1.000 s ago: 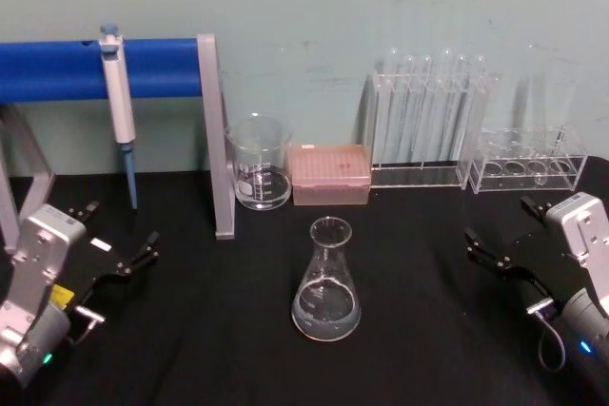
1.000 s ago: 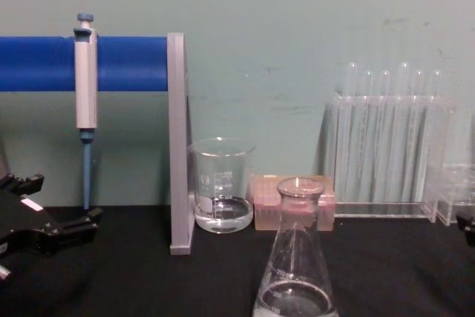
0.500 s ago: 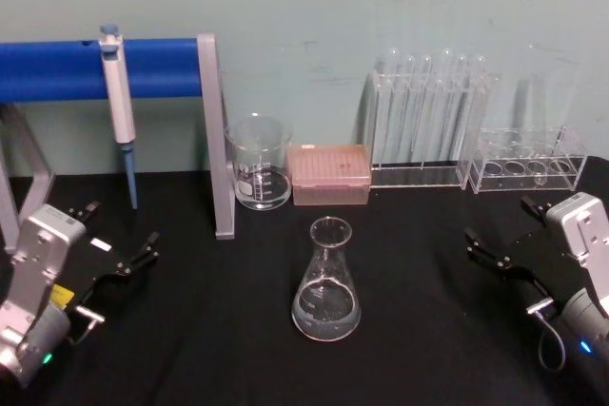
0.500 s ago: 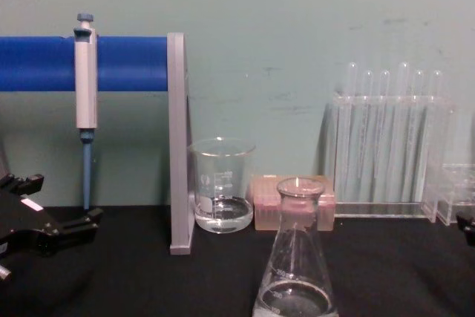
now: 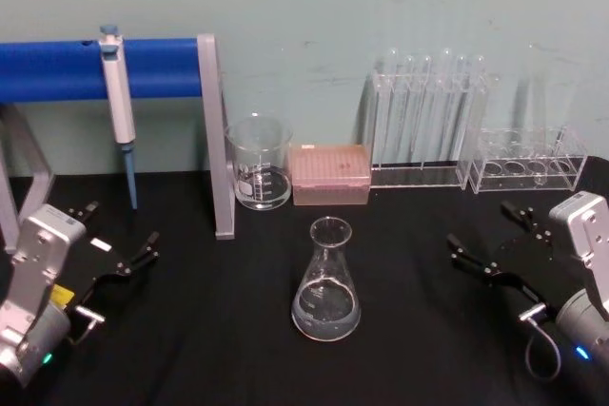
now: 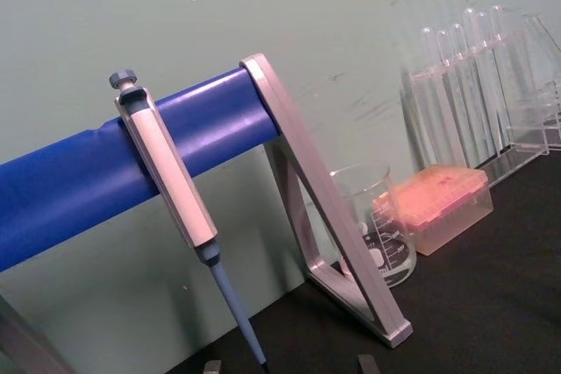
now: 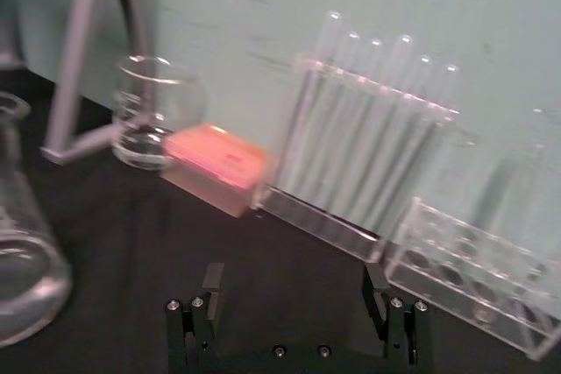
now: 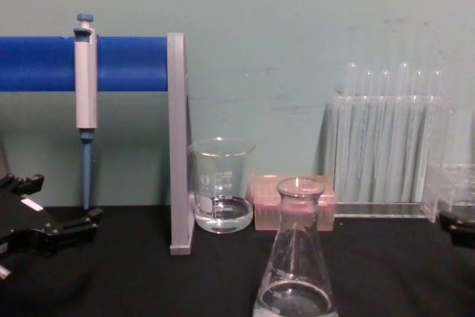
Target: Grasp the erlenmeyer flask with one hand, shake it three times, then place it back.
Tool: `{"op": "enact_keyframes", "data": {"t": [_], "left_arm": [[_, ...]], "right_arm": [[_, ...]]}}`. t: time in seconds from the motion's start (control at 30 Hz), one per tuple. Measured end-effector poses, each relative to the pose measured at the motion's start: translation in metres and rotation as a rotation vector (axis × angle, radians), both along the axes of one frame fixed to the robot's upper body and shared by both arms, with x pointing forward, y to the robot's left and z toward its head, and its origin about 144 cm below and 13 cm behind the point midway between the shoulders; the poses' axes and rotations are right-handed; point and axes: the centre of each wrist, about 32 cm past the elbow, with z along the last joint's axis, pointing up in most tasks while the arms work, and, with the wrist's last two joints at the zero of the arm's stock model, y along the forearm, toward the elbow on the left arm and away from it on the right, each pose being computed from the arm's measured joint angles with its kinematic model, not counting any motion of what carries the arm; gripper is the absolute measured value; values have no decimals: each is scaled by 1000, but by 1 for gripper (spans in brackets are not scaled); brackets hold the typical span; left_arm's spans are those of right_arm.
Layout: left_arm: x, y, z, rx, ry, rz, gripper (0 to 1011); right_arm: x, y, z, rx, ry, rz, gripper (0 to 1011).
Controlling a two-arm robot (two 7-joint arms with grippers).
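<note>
Where the black tabletop (image 5: 419, 349) met the pale green wall (image 5: 333, 7), a blue bar (image 5: 57, 68) on a grey stand (image 5: 215, 140) took the left rear. Rear right: a tall test-tube rack (image 5: 423, 130), with a lower clear rack (image 5: 528, 164) just beside it.

Left tool (image 5: 125, 221) sat at the left edge, spread apart and empty. Right tool (image 5: 478, 223) sat at the right edge, also spread and empty, well apart from the glassware.

Erlenmeyer flask (image 5: 326, 282) stood upright at centre front between the tools, touched by neither. Behind it were a beaker (image 5: 259, 164) and a pink box (image 5: 329, 174), side by side. A pipette (image 5: 118, 102) hung from the bar.

Head view: bare tabletop lay between flask and box. Chest view: the flask neck overlapped the box, and a little liquid showed side-on in flask and beaker. Right wrist view: the flask sat off to one side of the spread fingers (image 7: 212, 286).
</note>
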Motion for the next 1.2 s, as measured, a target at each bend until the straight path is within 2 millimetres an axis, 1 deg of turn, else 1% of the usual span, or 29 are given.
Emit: {"op": "enact_keyframes", "data": {"t": [0.23, 0.43, 0.87, 1.2], "left_arm": [[0, 0, 0, 0, 0, 0, 1001], [0, 0, 0, 0, 0, 0, 1001], [0, 0, 0, 0, 0, 0, 1001], [0, 0, 0, 0, 0, 0, 1001]], "right_arm": [[-6, 12, 10, 76, 39, 117, 1000], [-8, 23, 14, 121, 61, 179, 1000], [-13, 34, 16, 150, 90, 240, 1000], [-23, 43, 14, 173, 129, 270, 1000]]}}
